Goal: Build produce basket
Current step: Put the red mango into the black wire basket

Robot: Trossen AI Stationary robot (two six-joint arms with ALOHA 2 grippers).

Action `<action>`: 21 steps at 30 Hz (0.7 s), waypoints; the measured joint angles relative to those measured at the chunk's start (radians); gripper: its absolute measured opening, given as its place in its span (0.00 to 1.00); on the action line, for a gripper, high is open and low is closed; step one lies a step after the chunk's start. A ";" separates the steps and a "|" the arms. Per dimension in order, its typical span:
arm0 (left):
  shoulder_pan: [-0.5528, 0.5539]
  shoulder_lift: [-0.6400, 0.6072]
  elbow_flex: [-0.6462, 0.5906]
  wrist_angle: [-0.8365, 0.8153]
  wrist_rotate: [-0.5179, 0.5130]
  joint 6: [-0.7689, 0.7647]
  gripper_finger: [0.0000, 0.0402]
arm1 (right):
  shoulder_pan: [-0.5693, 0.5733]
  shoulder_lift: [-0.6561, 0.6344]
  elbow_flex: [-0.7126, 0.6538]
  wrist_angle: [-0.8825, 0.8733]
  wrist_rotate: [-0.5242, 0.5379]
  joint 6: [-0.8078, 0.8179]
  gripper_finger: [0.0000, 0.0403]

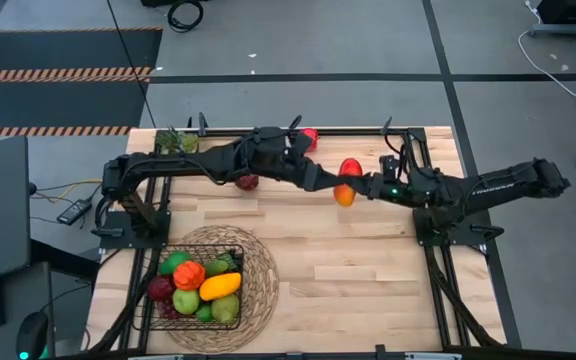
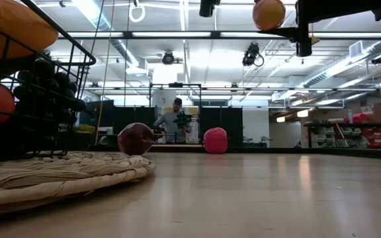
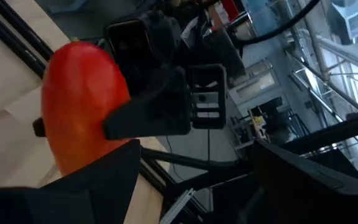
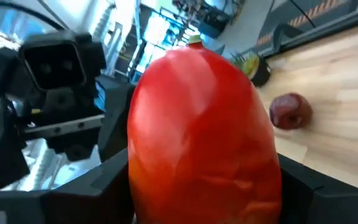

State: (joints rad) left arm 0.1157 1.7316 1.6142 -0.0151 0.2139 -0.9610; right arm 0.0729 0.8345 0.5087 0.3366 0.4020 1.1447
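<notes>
The right gripper point(image 1: 356, 186) has its fingers point(image 4: 328, 186) closed on either side of the mango point(image 1: 347, 183), a red fruit shading to orange at one end, and holds it in the air above the far middle of the bench point(image 1: 368, 260). In the low view the mango point(image 2: 268, 13) hangs high, well clear of the wood. The left gripper point(image 1: 330, 182) meets it from the other side, just beside the fruit; in the left wrist view its dark fingers point(image 3: 110, 180) reach wide open toward the mango point(image 3: 82, 106), but whether they touch it cannot be told.

Behind the 2 arms, 1 dark red apple point(image 1: 247, 181) lies on the bench under the left arm, and another red fruit point(image 1: 310, 137) sits near the far edge. A small potted plant point(image 1: 175, 142) stands at the far left corner.

At the near left, the basket point(image 1: 240, 252) rests on a round woven mat point(image 1: 258, 290). It already carries produce point(image 1: 200, 285): an orange fruit, a yellow squash, several green pieces and dark grapes.

A person point(image 2: 174, 119) stands in the room beyond the bench.
</notes>
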 joint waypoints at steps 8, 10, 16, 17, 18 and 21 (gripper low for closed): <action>-0.026 0.002 0.000 -0.007 -0.067 -0.021 0.79 | -0.025 0.000 0.000 0.179 0.000 -0.091 0.66; -0.034 0.001 0.000 -0.001 -0.106 -0.004 0.79 | -0.025 0.000 -0.001 0.207 -0.001 -0.104 0.66; -0.042 0.000 0.001 -0.007 -0.137 -0.001 0.79 | -0.023 0.000 0.000 0.222 -0.016 -0.106 0.66; -0.043 0.000 0.001 -0.014 -0.137 0.000 0.79 | -0.023 0.000 0.000 0.221 -0.026 -0.104 0.66; -0.043 0.000 0.001 -0.018 -0.136 0.008 0.79 | -0.023 0.000 -0.001 0.219 -0.033 -0.104 0.66; -0.042 0.000 0.001 -0.018 -0.132 0.051 0.79 | -0.024 0.000 -0.001 0.233 -0.065 -0.104 0.66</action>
State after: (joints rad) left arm 0.0733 1.7317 1.6154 -0.0326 0.0815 -0.9096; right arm 0.0490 0.8345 0.5076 0.5692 0.3368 1.0410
